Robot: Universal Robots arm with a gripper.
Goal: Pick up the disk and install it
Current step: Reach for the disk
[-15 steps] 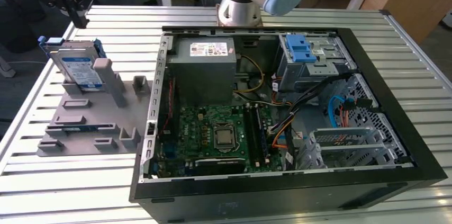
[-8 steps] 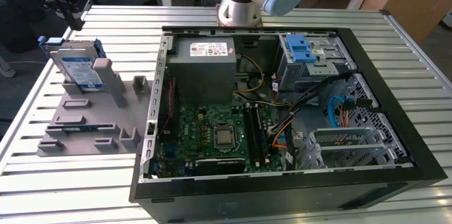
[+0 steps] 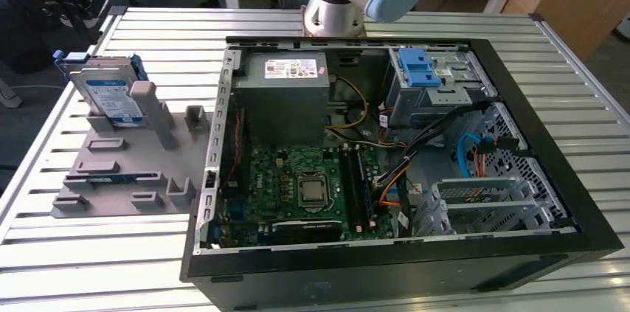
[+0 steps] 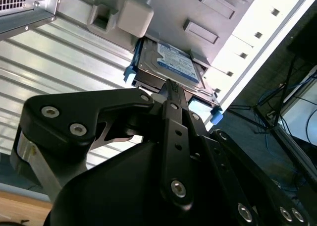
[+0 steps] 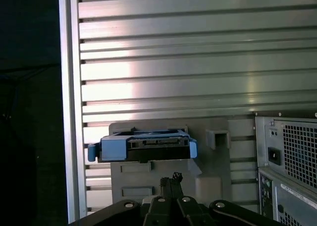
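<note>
The disk [image 3: 106, 94], a silver hard drive with a white and blue label and blue rails, stands tilted in a slot of the grey fixture [image 3: 123, 175] at the exterior view's left. In the second wrist view the disk [image 4: 171, 62] lies beyond my gripper [image 4: 168, 85], with its label side showing. In the first wrist view the disk [image 5: 143, 146] shows edge-on, with the gripper [image 5: 171, 178] short of it and apart from it. The black fingers are shut together with nothing between them.
An open computer case [image 3: 551, 127] takes up the middle of the slatted metal table [image 3: 88, 268], with a grey power supply [image 3: 283, 98] and a silver cage with a blue latch [image 3: 426, 76] inside. The arm's base [image 3: 340, 2] stands behind the case. A case corner [image 5: 290, 156] sits near the fixture.
</note>
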